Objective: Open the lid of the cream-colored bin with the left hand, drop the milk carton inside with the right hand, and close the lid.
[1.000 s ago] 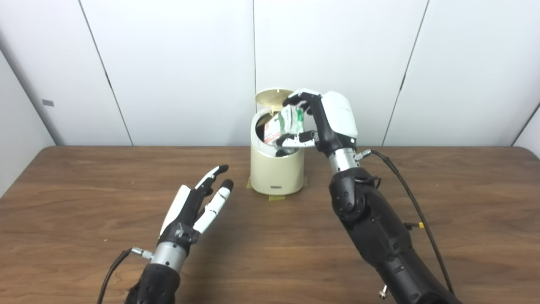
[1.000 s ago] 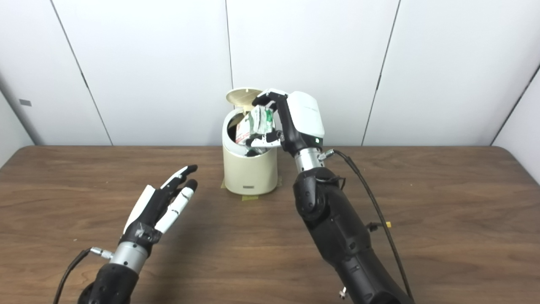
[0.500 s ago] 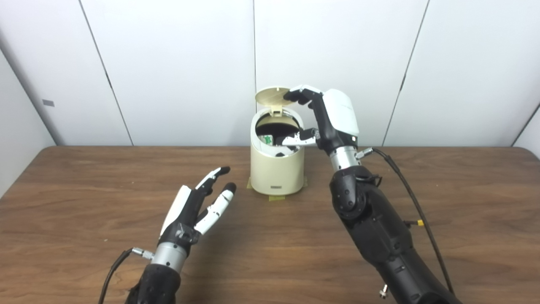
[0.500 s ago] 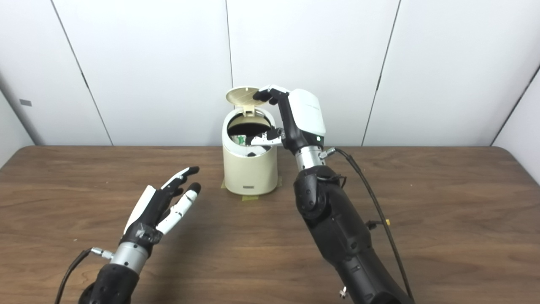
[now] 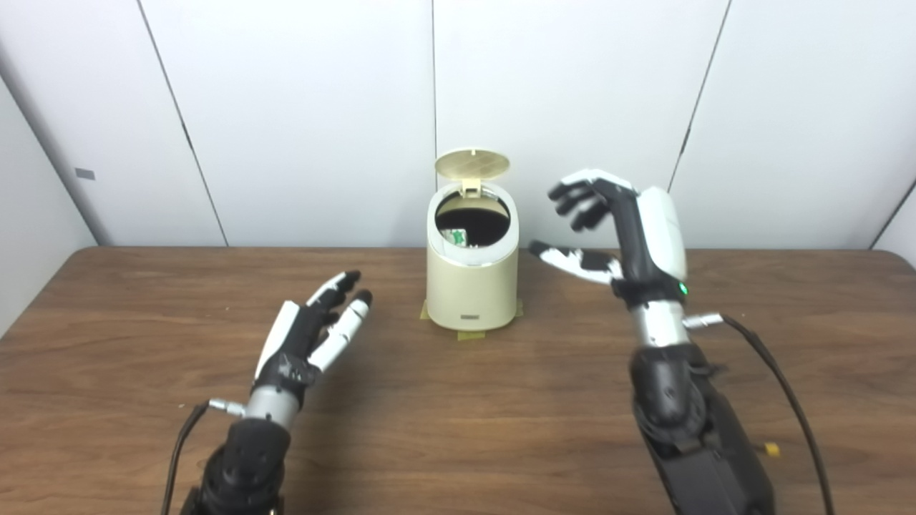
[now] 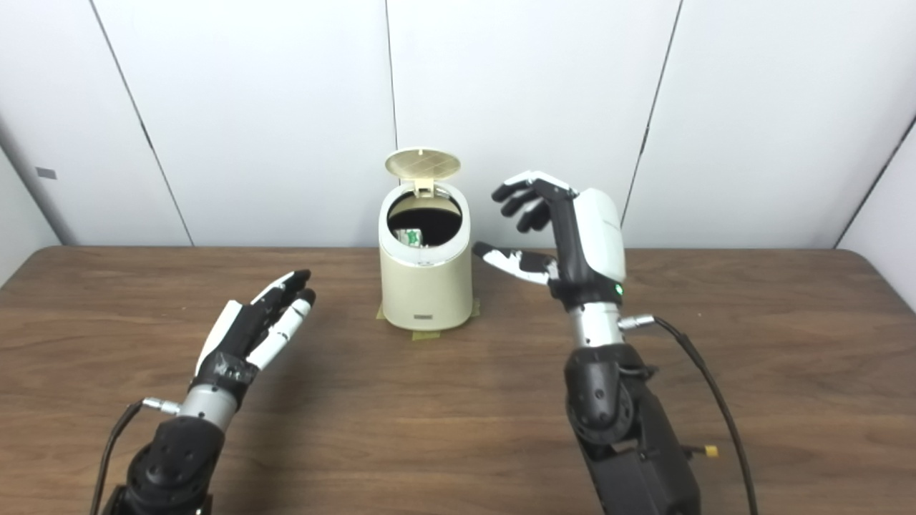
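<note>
The cream-colored bin (image 5: 471,286) stands at the back middle of the table, its round lid (image 5: 472,164) tipped up and open behind the mouth. Inside the dark opening a corner of the milk carton (image 5: 454,237) shows, green and white. My right hand (image 5: 621,227) hovers open to the right of the bin, fingers spread, holding nothing. My left hand (image 5: 313,334) rests low over the table, left and nearer than the bin, open with fingers stretched toward it.
The brown wooden table (image 5: 458,400) runs across the view, with white wall panels close behind the bin. A patch of tape (image 5: 469,334) lies under the bin's base. A black cable (image 5: 787,386) trails from my right wrist.
The right hand let the milk carton drop into the bin, then drew back to the right and nearer, fingers spread. The left hand slid slightly back and left. The lid stays up.
</note>
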Controlling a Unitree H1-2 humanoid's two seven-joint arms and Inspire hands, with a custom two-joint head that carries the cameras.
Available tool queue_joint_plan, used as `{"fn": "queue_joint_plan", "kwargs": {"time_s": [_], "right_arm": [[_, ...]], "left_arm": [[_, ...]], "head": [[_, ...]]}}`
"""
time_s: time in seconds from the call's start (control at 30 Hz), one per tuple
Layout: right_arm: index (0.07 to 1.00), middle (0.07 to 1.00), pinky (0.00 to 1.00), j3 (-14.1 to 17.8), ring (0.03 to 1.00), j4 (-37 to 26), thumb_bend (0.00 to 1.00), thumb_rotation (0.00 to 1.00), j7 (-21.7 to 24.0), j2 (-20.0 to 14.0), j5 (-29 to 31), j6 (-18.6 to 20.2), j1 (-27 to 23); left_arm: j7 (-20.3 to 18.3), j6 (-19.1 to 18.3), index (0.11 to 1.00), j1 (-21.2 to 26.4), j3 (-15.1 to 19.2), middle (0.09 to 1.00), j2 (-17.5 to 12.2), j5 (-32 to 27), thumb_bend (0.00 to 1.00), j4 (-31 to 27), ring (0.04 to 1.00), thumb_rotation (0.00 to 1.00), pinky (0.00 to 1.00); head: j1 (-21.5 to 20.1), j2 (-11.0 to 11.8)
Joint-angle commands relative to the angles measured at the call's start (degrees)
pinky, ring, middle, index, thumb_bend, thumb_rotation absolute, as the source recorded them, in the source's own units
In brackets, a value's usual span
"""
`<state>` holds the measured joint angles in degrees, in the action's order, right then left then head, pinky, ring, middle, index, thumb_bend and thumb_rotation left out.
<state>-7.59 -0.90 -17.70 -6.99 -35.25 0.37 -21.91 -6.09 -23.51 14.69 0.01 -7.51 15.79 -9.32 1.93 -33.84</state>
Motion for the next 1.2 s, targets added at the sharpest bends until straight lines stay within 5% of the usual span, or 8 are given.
{"fn": "queue_joint_plan", "kwargs": {"time_s": [0.0, 0.3, 0.37, 0.4, 0.43, 0.6, 0.8, 1.17], "right_arm": [[0.538, 0.482, 0.32, 1.63, 0.371, -3.61, 0.51, 0.00, 0.73, 0.27, 1.42, 1.05, -0.05], [0.513, 0.488, 0.40, 8.29, 0.423, -13.25, 0.52, 0.00, 8.93, 5.28, 18.49, 10.35, 11.70], [0.495, 0.495, 0.44, 8.60, 0.517, -15.42, 0.52, 0.01, 11.36, 5.45, 21.49, 12.91, 13.55], [0.496, 0.573, 0.47, 8.40, 0.564, -16.12, 0.52, 0.08, 12.70, 4.97, 22.51, 13.41, 14.49], [0.630, 0.675, 0.53, 8.21, 0.645, -16.38, 0.59, 0.29, 14.01, 4.51, 23.81, 13.39, 15.27], [0.933, 0.971, 0.81, 7.89, 0.956, -14.86, 0.71, 0.89, 19.28, 3.68, 30.67, 14.32, 17.09], [0.999, 1.000, 0.93, 8.53, 1.000, -9.72, 0.80, 1.00, 18.70, 5.11, 33.59, 10.26, 17.23], [1.000, 0.975, 0.85, 9.06, 0.962, -8.03, 0.73, 1.00, 17.90, 6.20, 35.03, 7.48, 17.72]], "left_arm": [[0.50, 1.64, 0.890, 5.93, 1.03, 0.881, 0.06, -2.65, 0.41, 0.13, 0.904, 0.79, 0.91], [-5.03, 2.85, 0.864, 18.00, 2.64, 0.884, -3.36, -12.99, 0.48, 8.27, 0.881, 0.79, 0.87], [-5.46, 2.88, 0.871, 20.29, 2.50, 0.892, -3.57, -14.04, 0.49, 9.88, 0.890, 0.79, 0.88], [-5.68, 2.78, 0.871, 21.56, 2.40, 0.892, -3.58, -14.49, 0.49, 10.71, 0.890, 0.79, 0.89], [-5.93, 2.71, 0.871, 22.84, 2.30, 0.890, -3.62, -14.92, 0.49, 11.66, 0.889, 0.79, 0.89], [-6.50, 3.46, 0.890, 28.80, 1.36, 0.903, -3.42, -15.87, 0.48, 17.37, 0.897, 0.86, 0.90], [-6.35, 9.01, 0.904, 33.38, -1.25, 0.915, -3.99, -14.42, 0.45, 23.85, 0.909, 0.91, 0.91], [-4.49, 17.48, 0.871, 38.09, -5.01, 0.898, -4.63, -9.29, 0.41, 30.71, 0.914, 1.00, 0.93]], "head": [[0.03, -0.01], [-0.07, 0.20], [-0.18, 0.38], [-0.18, 0.42], [-0.19, 0.61], [0.08, 1.01], [0.14, 1.71], [0.29, 2.33]]}}
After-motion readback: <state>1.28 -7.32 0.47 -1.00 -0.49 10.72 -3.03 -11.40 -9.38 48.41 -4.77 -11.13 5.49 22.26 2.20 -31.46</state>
